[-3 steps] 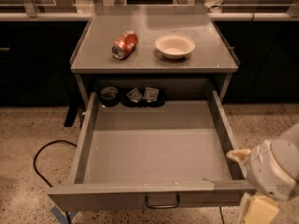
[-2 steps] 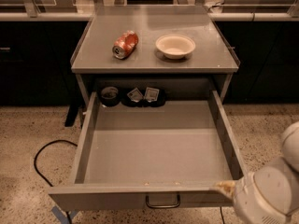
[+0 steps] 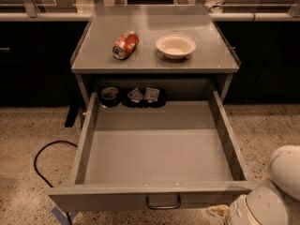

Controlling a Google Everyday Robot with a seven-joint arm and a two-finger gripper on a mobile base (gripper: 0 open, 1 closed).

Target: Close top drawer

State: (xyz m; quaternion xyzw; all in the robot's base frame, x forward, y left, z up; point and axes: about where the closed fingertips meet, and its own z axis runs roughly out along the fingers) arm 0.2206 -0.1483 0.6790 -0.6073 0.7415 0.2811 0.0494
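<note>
The top drawer (image 3: 159, 146) is wide, grey and pulled fully out of the cabinet toward me. Its plain grey floor shows. Its flat front panel (image 3: 117, 199) runs along the bottom of the view, with a small dark wire handle (image 3: 163, 203) at centre. My white arm (image 3: 269, 196) fills the bottom right corner, just right of the drawer's front right corner. Of my gripper (image 3: 216, 212), only a small tan part shows, below the front panel and right of the handle; the rest is hidden by the arm and the frame edge.
A crushed red can (image 3: 125, 44) and a white bowl (image 3: 175, 46) sit on the cabinet top (image 3: 150, 64). A round black container (image 3: 110, 95) and two small packets (image 3: 143, 95) lie at the drawer's back. A black cable (image 3: 42, 158) loops on the speckled floor at left.
My arm has dropped lower at the bottom right, and the gripper's tan part has moved left and down, from beside the drawer's right front corner to under the front panel. The drawer has not moved.
</note>
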